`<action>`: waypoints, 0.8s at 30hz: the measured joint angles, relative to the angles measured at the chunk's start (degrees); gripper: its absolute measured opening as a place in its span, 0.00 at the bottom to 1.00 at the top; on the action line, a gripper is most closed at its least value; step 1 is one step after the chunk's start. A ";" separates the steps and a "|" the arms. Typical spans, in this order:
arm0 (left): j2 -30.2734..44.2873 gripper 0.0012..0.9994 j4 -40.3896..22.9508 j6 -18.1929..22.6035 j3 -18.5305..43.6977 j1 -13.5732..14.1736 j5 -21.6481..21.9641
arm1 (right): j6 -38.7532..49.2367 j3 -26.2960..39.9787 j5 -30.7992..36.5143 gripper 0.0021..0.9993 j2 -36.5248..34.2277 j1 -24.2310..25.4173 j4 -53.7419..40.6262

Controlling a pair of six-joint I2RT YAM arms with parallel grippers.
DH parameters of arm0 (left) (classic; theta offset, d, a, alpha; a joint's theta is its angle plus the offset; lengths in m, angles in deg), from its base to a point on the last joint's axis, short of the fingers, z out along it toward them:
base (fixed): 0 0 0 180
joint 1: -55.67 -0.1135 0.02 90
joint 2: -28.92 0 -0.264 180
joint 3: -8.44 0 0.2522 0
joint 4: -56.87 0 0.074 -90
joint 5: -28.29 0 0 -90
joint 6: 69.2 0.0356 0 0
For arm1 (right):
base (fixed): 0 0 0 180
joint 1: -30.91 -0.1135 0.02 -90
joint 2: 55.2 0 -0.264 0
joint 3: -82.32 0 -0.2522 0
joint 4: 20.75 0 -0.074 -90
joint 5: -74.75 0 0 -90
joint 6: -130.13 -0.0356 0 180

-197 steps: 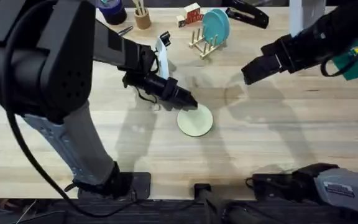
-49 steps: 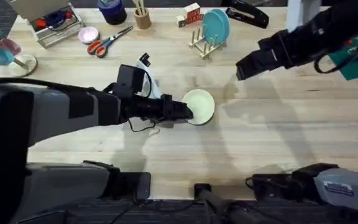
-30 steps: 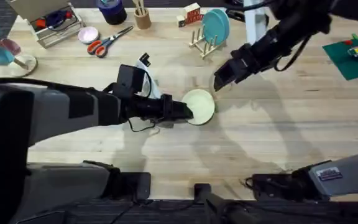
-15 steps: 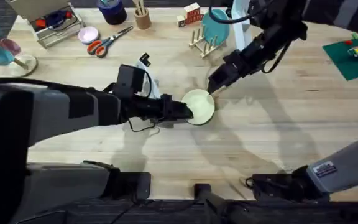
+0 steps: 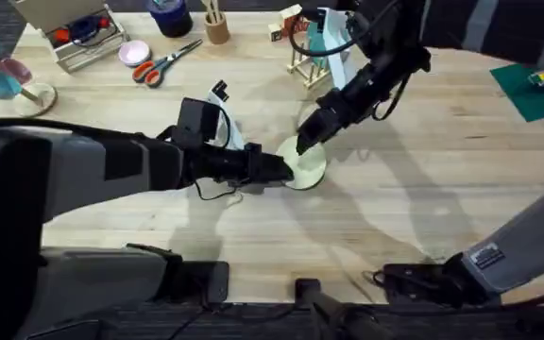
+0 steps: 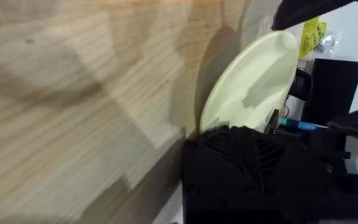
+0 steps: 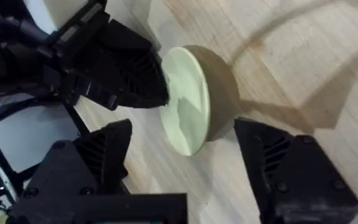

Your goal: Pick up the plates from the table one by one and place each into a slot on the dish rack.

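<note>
The pale cream-yellow plate (image 5: 308, 162) is tilted up a little at the middle of the table (image 5: 423, 198). My left gripper (image 5: 280, 171) is shut on its near-left rim. In the left wrist view the plate (image 6: 247, 87) rises slanted above my black fingers (image 6: 247, 162). My right gripper (image 5: 308, 140) hovers open at the plate's far rim. Through the right wrist camera the plate (image 7: 188, 99) lies between that gripper's spread fingers (image 7: 104, 155), with the left gripper (image 7: 126, 68) clamped on its other side. The turquoise plate (image 5: 316, 40) stands in the dish rack (image 5: 302, 68), partly hidden by the right arm.
Orange-handled scissors (image 5: 163, 59), a small pink dish (image 5: 133, 52) and a tray of items (image 5: 78, 33) lie at the back left. A cup of sticks (image 5: 217, 26) and small blocks (image 5: 286, 19) stand near the rack. A green mat (image 5: 535, 85) is at the right.
The right arm swung in from the right and came down to the cream plate's far rim. The left gripper, which took the plate earlier, has tilted it up a little and now holds still.
</note>
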 joint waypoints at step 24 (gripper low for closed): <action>0.00 0.04 -0.33 0.00 0.00 -0.07 -0.70 | -0.32 -0.03 0.28 0.03 -2.31 -1.12 -1.28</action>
